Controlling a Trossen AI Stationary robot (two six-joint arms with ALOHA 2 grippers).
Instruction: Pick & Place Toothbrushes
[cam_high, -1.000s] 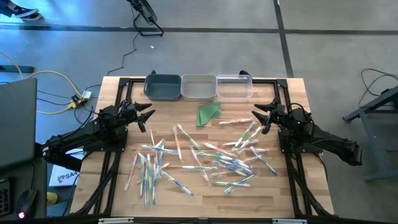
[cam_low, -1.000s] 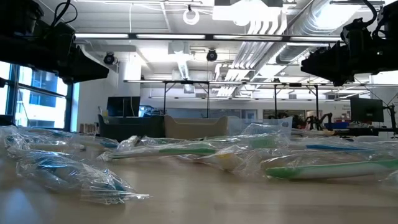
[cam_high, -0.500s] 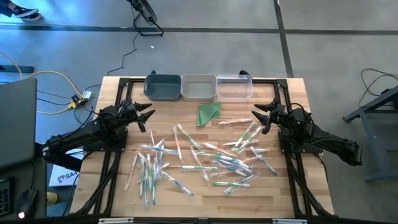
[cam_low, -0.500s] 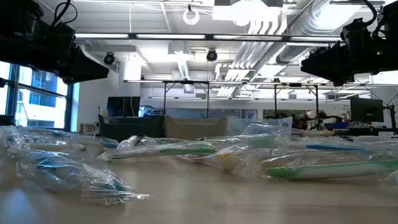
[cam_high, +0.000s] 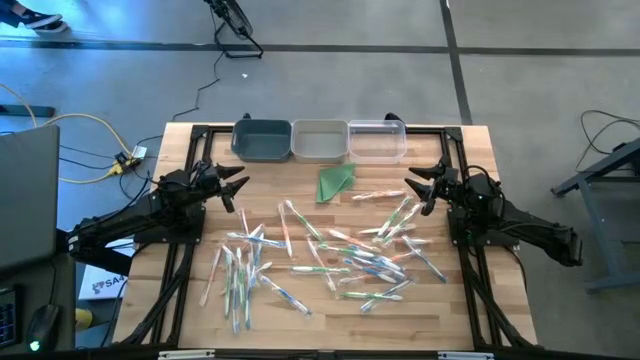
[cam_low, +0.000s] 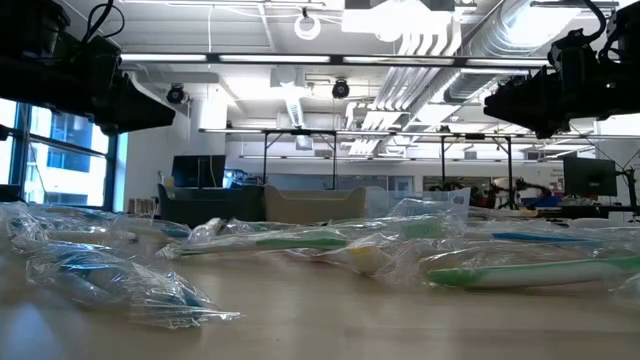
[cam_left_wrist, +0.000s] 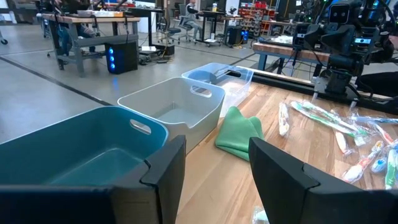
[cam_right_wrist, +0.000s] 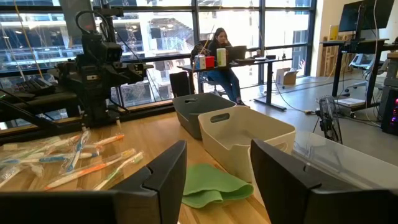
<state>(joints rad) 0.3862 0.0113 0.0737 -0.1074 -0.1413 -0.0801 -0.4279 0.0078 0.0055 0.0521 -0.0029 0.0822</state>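
1. Nothing has changed over the last second: I see both arms exactly where they were, and no brush has shifted on the table (cam_high: 300, 310).
2. My left gripper (cam_high: 238, 183) hangs at the table's left edge, raised off the wood, fingers parted with nothing between them (the left wrist view shows clear air in the gap).
3. My right gripper (cam_high: 414, 187) mirrors it at the right edge, also raised, fingers apart and empty.
4. The toothbrushes (cam_high: 340, 255) lie scattered across the middle and near part of the table, many in clear wrappers; one loose group sits toward the left (cam_high: 238, 270), a denser tangle toward the right.
5. Three bins stand in a row at the far edge: teal bin (cam_high: 261, 139), grey bin (cam_high: 319, 140), clear bin (cam_high: 377, 139). All look empty from here.
6. A green cloth (cam_high: 335, 181) lies just in front of the grey bin; it is no brush.
7. My reading: the task has not begun. No brush is picked or placed, so the whole sort is ahead of me.
8. Next I would judge a reach down toward the nearest brushes on either side.
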